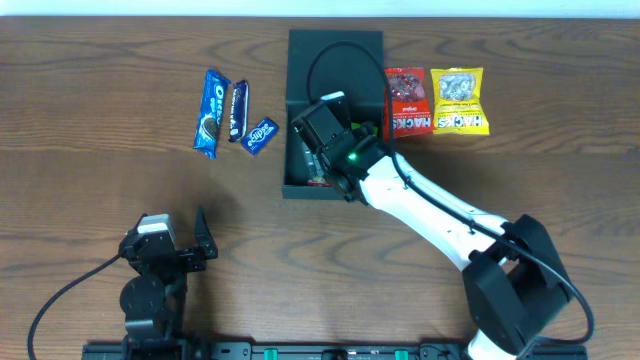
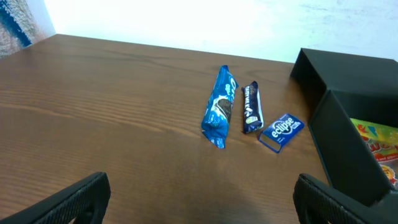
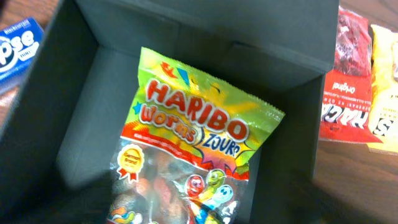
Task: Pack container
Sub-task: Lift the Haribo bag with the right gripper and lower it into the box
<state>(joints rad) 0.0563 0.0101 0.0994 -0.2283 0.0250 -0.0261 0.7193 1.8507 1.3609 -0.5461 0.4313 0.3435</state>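
The container (image 1: 298, 60) is a dark matte square box with its flap lid folded back, standing at the table's middle back; its wall (image 3: 186, 37) fills the right wrist view. A Haribo worms bag (image 3: 193, 143) lies inside it, also seen in the left wrist view (image 2: 376, 146). My right gripper (image 1: 322, 165) hangs over the box's inside, jaws spread wide as dark blurs either side of the bag, gripping nothing. Far off at the front left, my left gripper (image 1: 172, 222) stands open and empty, its fingertips (image 2: 81, 199) low over bare wood.
Left of the container lie a blue Oreo packet (image 1: 211, 112), a dark blue bar (image 1: 238, 110) and a small blue Eclipse box (image 1: 262, 134). To its right are a red Hacks bag (image 1: 408, 102) and a yellow Hacks bag (image 1: 458, 100).
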